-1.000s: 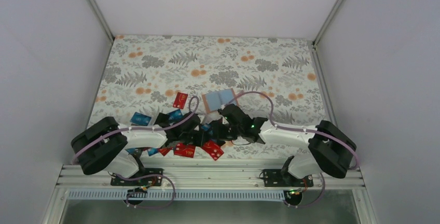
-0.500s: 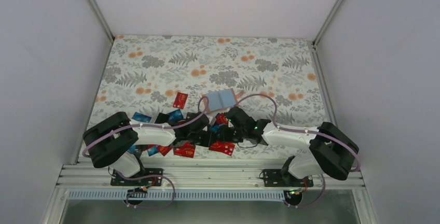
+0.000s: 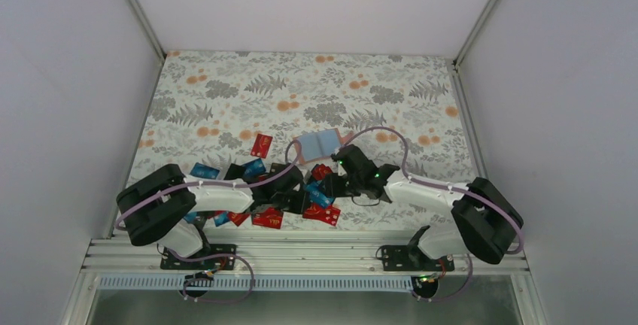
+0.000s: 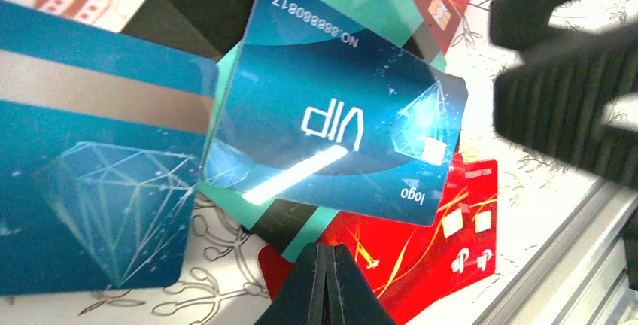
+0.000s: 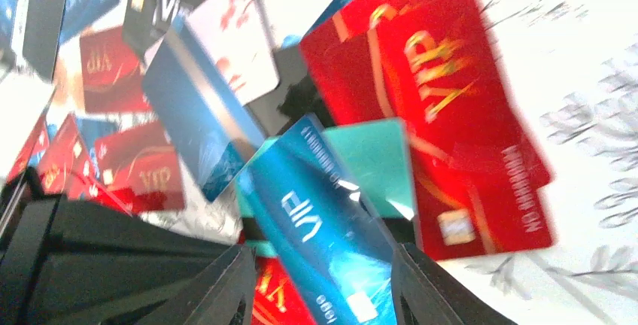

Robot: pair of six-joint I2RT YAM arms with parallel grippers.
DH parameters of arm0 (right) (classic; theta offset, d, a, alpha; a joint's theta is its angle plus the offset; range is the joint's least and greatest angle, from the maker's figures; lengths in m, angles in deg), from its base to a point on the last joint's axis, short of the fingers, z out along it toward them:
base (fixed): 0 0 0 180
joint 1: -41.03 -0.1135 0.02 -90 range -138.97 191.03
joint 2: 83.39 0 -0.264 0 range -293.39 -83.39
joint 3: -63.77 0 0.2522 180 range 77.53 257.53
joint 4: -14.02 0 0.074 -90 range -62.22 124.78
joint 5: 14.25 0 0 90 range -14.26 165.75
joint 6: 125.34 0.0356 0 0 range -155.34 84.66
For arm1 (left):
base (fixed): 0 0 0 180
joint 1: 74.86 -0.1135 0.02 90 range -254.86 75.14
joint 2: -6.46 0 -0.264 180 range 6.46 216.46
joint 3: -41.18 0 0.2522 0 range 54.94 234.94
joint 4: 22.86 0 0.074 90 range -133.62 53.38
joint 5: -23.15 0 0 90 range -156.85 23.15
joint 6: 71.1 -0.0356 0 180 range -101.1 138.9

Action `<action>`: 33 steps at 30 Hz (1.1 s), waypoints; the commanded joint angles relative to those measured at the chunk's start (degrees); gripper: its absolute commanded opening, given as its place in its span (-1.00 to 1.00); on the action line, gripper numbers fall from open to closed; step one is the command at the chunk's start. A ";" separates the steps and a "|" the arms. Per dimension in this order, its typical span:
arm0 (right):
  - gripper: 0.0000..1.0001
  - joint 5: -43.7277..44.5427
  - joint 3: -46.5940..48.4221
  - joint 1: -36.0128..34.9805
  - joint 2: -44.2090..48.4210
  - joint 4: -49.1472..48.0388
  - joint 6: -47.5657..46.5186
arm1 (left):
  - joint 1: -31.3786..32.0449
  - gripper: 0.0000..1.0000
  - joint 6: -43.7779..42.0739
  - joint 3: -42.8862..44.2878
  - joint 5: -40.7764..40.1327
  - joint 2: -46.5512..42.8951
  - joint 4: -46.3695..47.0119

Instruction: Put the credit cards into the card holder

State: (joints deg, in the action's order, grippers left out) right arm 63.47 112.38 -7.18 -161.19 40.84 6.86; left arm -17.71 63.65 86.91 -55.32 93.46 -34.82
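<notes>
We would have the right pincer [image 5: 322, 272], jaws apart on either side of the chip end of the blue VIP card [image 5: 308, 220], slide in low and level so it nips that card alone, not the teal card [image 5: 372, 159] beneath (whether the pads touch it we cannot tell). The left pincer [image 4: 325, 283] is clenched on nothing above the same heap of credit cards [image 3: 322, 214]. The heap lies on the table [image 3: 226, 92] just on the near side of the open card holder [image 3: 320, 145], with the right pincer at the right side of the heap.

Overhead looks down; wrists closely share blue card [image 4: 335, 118].
</notes>
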 commanded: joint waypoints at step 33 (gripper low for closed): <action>0.08 -22.43 -10.89 16.33 4.49 -4.05 -0.36 | 0.60 -0.95 -0.80 10.60 -14.44 3.83 -16.93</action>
State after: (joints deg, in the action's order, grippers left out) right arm 44.26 102.74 8.41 -156.60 38.83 6.62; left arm -17.25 63.09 98.34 -69.38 95.15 -52.26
